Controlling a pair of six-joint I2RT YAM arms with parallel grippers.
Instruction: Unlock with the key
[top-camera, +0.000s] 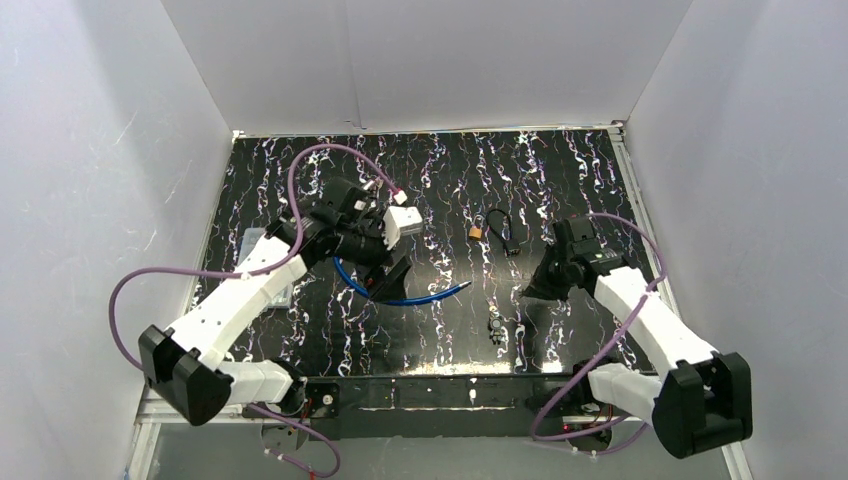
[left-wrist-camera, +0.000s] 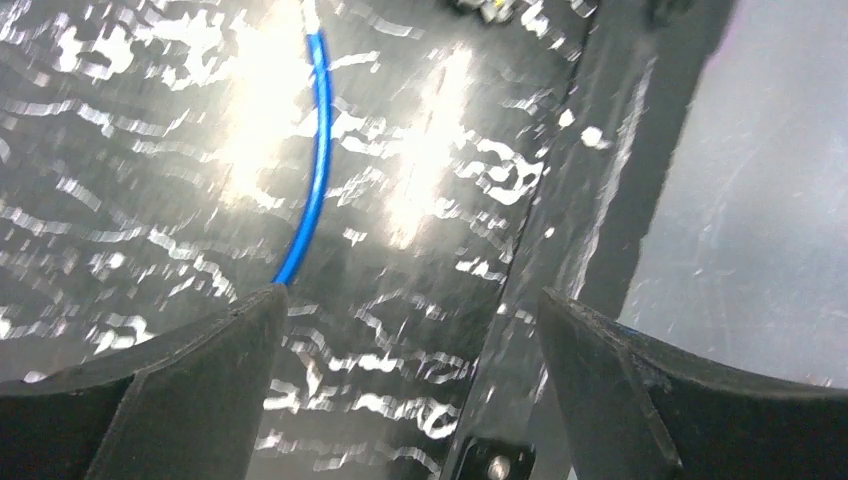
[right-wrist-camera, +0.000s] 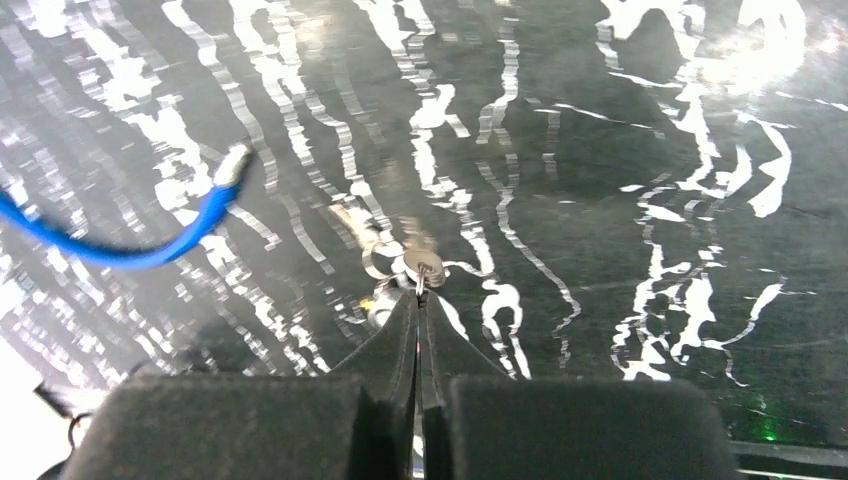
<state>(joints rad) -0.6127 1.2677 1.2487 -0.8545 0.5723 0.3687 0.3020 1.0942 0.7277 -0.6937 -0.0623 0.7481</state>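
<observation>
Black, white-streaked table (top-camera: 560, 170) carries everything. Over on the right, the right gripper (right-wrist-camera: 420, 300) has its 2 fingers pressed tight together, tips close by the small silver key (right-wrist-camera: 424, 266) and its ring, which lie near the table's front, about centre; whether the key is actually nipped I cannot tell. The left gripper (left-wrist-camera: 410, 300) hangs spread wide over a blue cable (left-wrist-camera: 318, 150). A brass padlock (top-camera: 477, 232) sits farther back, well apart from the key

Key (right-wrist-camera: 425, 266) — tiny, blurred, shape unclear
</observation>
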